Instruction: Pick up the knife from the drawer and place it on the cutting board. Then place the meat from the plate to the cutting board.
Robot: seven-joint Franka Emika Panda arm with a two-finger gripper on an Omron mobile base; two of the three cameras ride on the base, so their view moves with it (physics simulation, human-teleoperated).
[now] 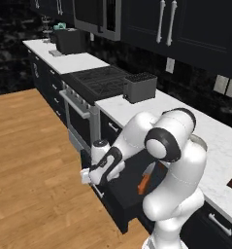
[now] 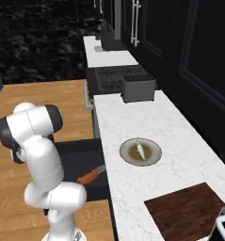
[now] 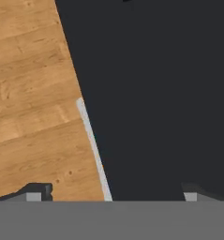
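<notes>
End effector (image 3: 111, 194) spread wide over the open drawer's (image 3: 155, 93) silver handle (image 3: 92, 147)

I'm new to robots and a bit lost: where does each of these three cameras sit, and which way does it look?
Left base view: behind the arm's left, looking over the open drawer and gripper.
Right base view: behind its right, along the counter: plate, cutting board.
Hand view: on the hand, down at the drawer's front; fingertips show.
Both base views share the knife.

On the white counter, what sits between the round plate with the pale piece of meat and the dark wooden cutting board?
Nothing: in the right base view, bare white marble counter separates the plate from the cutting board.
</notes>
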